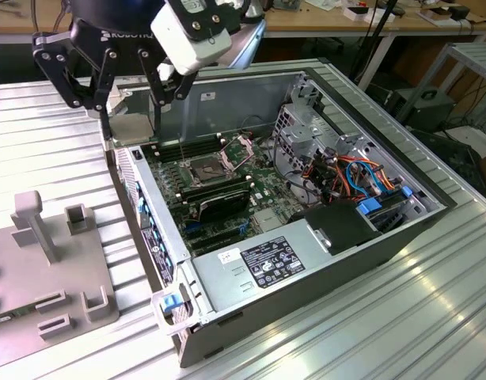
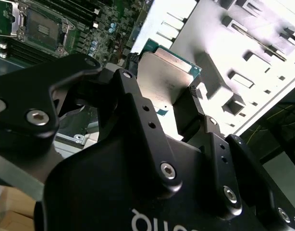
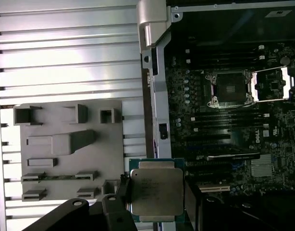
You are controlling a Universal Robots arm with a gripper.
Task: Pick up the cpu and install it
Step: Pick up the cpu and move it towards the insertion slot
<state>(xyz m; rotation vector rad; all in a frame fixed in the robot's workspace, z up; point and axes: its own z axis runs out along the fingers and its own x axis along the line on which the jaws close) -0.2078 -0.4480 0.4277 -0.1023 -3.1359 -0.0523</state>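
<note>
My gripper (image 1: 132, 131) hangs over the back corner of the open computer case (image 1: 401, 237), at the exterior view's left, shut on the cpu (image 1: 133, 127). The cpu (image 3: 156, 191) is a thin square chip with a dull grey metal top and a green edge, held between the two black fingers (image 3: 122, 195) in both wrist views. It sits above the case wall, apart from the motherboard. The cpu socket (image 1: 205, 169) lies open on the board, with its hinged metal frame (image 3: 272, 84) swung aside and its bed (image 3: 229, 89) bare. The socket (image 2: 42, 24) is also in the second wrist view.
A grey fixture plate (image 1: 45, 269) with raised blocks lies on the ribbed metal table at the exterior view's left of the case. Memory sticks (image 1: 215, 194), a power supply (image 1: 267, 261) and bundled cables (image 1: 354, 174) crowd the case interior.
</note>
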